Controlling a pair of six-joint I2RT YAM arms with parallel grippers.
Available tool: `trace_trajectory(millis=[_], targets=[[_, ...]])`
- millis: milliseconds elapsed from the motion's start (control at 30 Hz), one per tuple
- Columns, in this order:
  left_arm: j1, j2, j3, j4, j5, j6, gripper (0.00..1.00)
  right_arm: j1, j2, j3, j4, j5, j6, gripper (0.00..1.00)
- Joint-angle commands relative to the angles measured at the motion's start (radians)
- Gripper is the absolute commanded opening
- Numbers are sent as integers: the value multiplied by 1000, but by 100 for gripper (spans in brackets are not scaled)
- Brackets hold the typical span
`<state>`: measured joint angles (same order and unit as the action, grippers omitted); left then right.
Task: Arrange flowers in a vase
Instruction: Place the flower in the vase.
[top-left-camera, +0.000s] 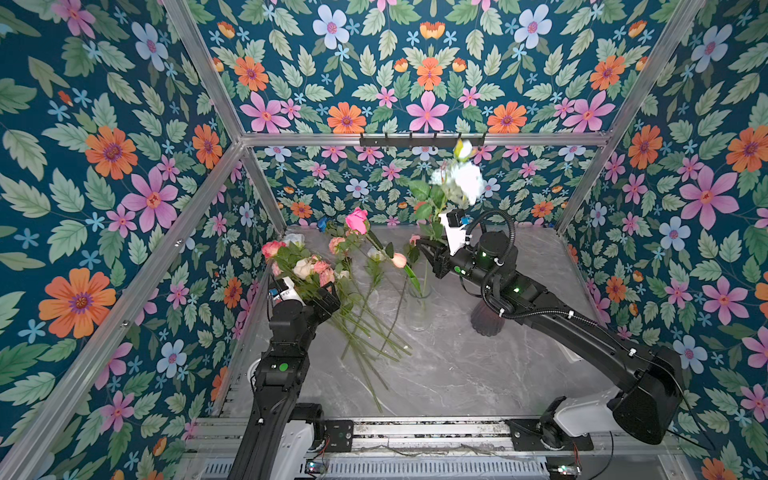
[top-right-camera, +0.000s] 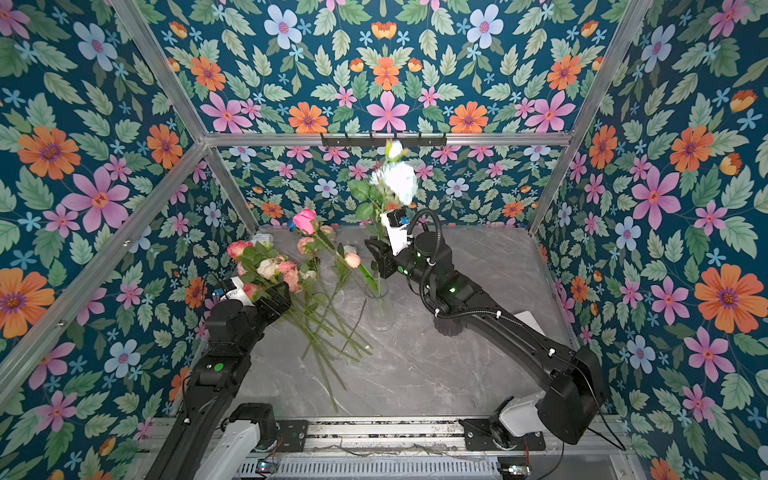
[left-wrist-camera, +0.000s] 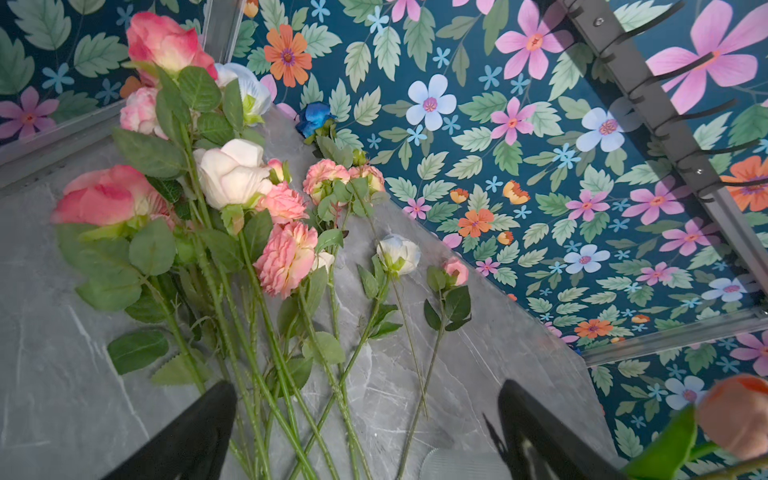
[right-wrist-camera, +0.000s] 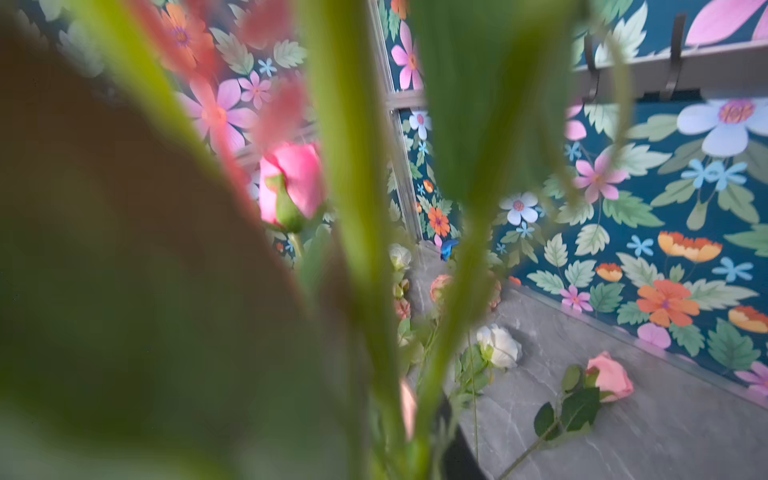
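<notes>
A clear glass vase (top-left-camera: 419, 309) stands mid-table with a pink rose (top-left-camera: 357, 220) leaning out of it. Directly above the vase, my right gripper (top-left-camera: 428, 249) has its jaws around the stem of a white flower (top-left-camera: 465, 178), whose head is blurred. In the right wrist view, blurred stems and leaves hide the jaws. The other flowers (top-left-camera: 307, 270) lie in a loose pile on the left of the table, stems fanned toward the front. My left gripper (left-wrist-camera: 365, 415) hangs open over those stems (left-wrist-camera: 286, 374) with nothing between its fingers.
A dark ribbed vase (top-left-camera: 488, 322) stands under my right arm, right of the glass vase. A blue flower (top-left-camera: 323, 223) lies by the back wall. A black hook rail (top-left-camera: 422, 140) runs across the back frame. Bare marble table (top-left-camera: 457, 374) lies in front.
</notes>
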<state>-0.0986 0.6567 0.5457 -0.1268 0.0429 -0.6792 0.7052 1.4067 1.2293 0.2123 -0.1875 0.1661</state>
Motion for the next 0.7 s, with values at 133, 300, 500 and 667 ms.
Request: trace_trajectory(millis=[133, 300, 500, 667], targets=[[14, 110, -4, 14, -47, -75, 94, 5, -38, -76, 33, 49, 61, 64], [59, 198, -7, 94, -51, -131, 88, 4, -111, -152, 42, 104, 102, 86], [80, 333, 4, 139, -123, -154, 84, 4, -211, -186, -39, 165, 149, 98], [90, 456, -10, 257, -134, -178, 69, 5, -275, -198, -99, 185, 164, 98]])
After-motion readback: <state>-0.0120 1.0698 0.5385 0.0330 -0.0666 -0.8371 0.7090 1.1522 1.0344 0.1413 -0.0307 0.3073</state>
